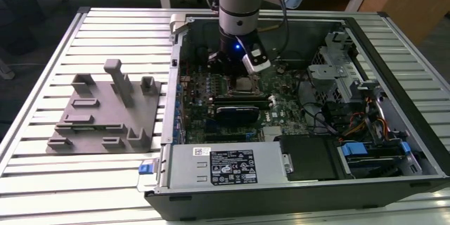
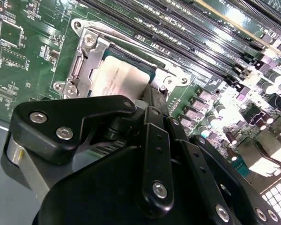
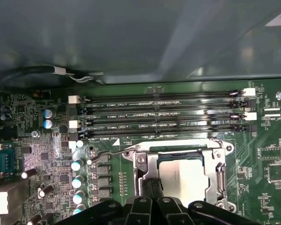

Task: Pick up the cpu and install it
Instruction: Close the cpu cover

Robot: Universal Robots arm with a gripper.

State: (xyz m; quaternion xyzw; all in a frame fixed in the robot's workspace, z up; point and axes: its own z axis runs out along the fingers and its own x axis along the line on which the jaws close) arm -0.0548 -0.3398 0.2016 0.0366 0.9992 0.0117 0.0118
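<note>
The cpu (image 1: 245,83) (image 2: 119,77) (image 3: 182,177), a flat square chip with a silver-grey top, lies level inside the metal-framed socket (image 3: 218,166) (image 2: 86,54) on the green motherboard. The arm reaches down into the open computer case. My black gripper (image 1: 240,74) (image 2: 155,96) (image 3: 151,187) hangs low over the socket, its fingers pressed together at one side edge of the cpu. Nothing shows between them. The very tips are hidden behind the gripper's own links in both wrist views.
Several memory slots (image 3: 159,112) run beside the socket, and capacitors (image 3: 77,180) stand on its other side. A black card (image 1: 239,113) and the power supply (image 1: 225,164) sit nearer the case front. Grey fixture blocks (image 1: 105,114) stand on the slatted table at the exterior view's left.
</note>
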